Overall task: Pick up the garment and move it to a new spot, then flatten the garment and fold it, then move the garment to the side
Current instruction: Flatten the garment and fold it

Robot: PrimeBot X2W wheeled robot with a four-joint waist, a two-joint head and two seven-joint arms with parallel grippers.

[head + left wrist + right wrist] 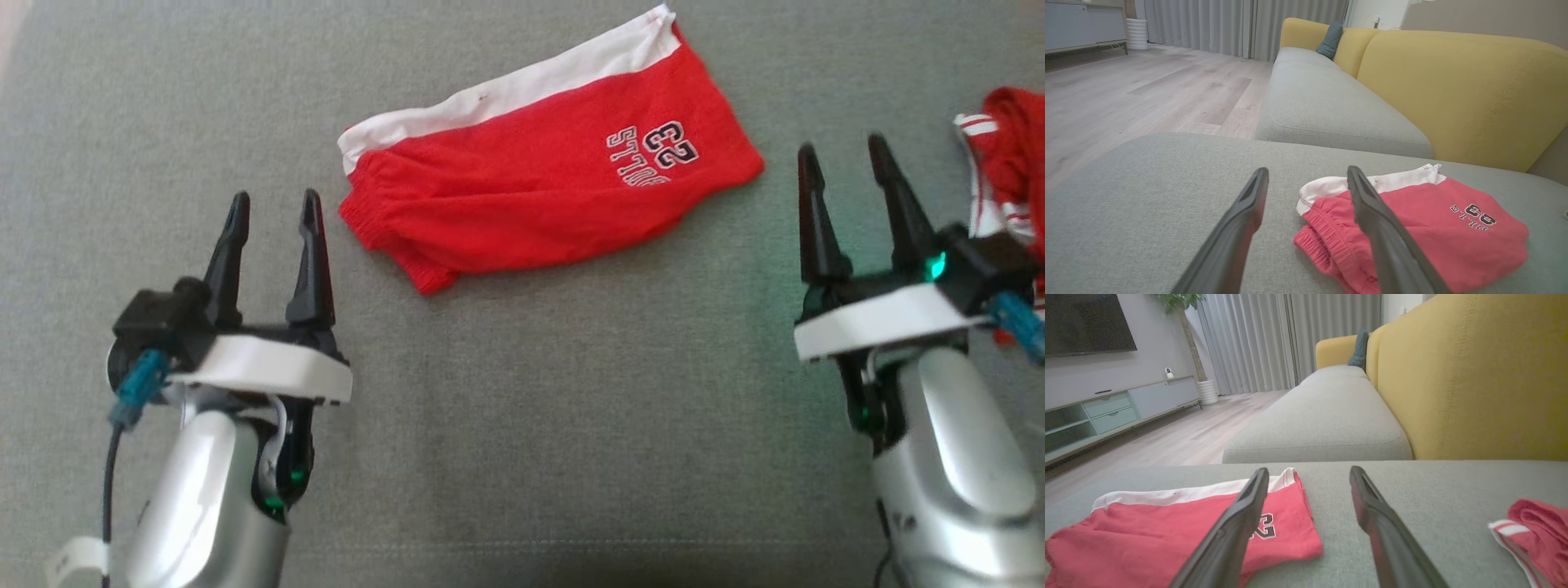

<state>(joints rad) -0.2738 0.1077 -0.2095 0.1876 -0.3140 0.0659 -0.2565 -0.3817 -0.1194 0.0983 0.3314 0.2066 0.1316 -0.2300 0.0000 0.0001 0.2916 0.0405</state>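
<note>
Red shorts [539, 184] w/ white band, black-white lettering; grey cushion [522, 425]; yellow sofa back [1457, 90].

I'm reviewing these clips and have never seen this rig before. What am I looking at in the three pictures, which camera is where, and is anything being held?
This is a two-armed robot. The head view looks down from its head at a grey sofa cushion. The other two pictures come from cameras on each wrist, looking along that arm's dark fingers. The left gripper and right gripper both stand open and hold nothing. Between them lie folded red shorts with a white band and printed lettering. A second red and white garment lies crumpled at the right edge. The wrist views also show the yellow sofa back and a wooden floor.
</note>
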